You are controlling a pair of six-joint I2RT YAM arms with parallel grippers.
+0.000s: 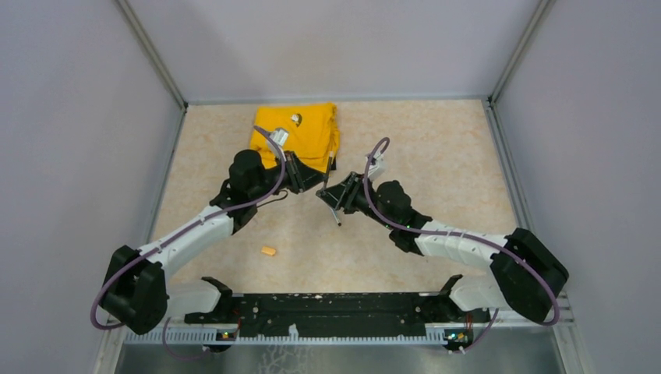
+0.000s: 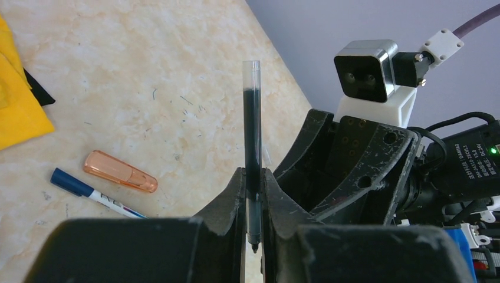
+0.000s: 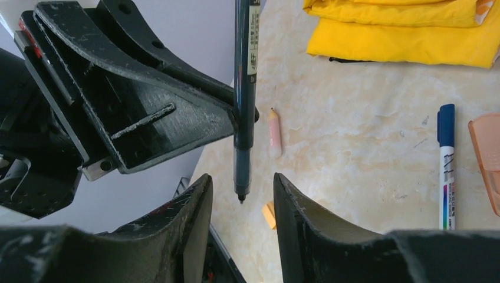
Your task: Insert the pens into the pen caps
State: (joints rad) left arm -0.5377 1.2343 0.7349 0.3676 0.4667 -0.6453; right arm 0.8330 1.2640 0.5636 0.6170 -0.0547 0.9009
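My left gripper (image 2: 253, 174) is shut on a thin dark pen (image 2: 252, 135), held partway along its barrel with the writing tip pointing back past the fingers. In the right wrist view the same dark pen (image 3: 244, 88) hangs tip-down between the fingers of my right gripper (image 3: 242, 177), which is open with a gap on each side of the tip. In the top view the left gripper (image 1: 316, 181) and right gripper (image 1: 331, 199) meet mid-table. A white pen (image 3: 446, 171) with a dark blue cap lies on the table. A small light orange cap (image 1: 268, 251) lies nearer the bases.
A folded yellow cloth (image 1: 300, 132) lies at the back of the table. A translucent orange pen cap (image 2: 121, 171) rests beside the white pen (image 2: 97, 196). A pale orange stub (image 3: 274, 132) lies below the grippers. Grey walls enclose the table on three sides.
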